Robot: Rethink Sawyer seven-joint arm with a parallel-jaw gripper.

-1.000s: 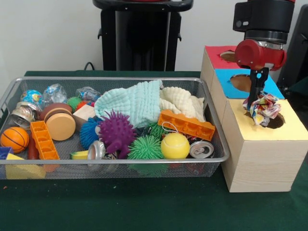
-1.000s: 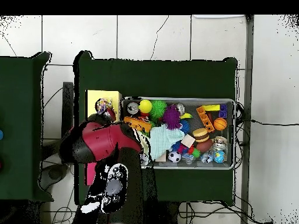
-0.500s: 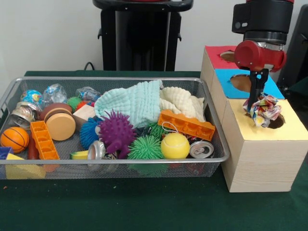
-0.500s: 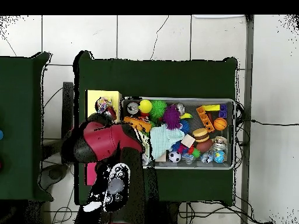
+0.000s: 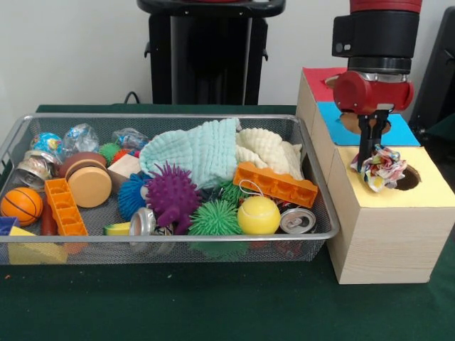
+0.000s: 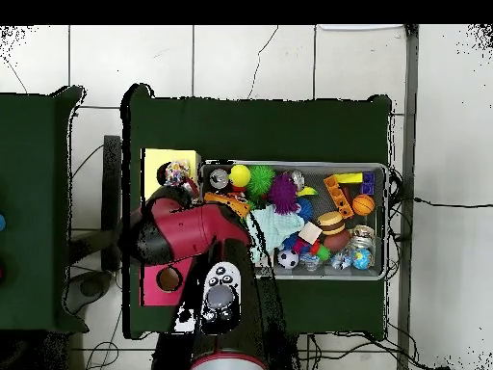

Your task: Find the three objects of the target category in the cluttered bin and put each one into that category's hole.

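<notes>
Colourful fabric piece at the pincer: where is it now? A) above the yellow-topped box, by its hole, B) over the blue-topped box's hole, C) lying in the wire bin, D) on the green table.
A: the colourful fabric piece hangs at the pincer above the yellow-topped box, at the near edge of its hole.

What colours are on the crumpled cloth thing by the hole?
White cloth piece with red, blue, yellow and green patches; clearest in the front view.
</notes>
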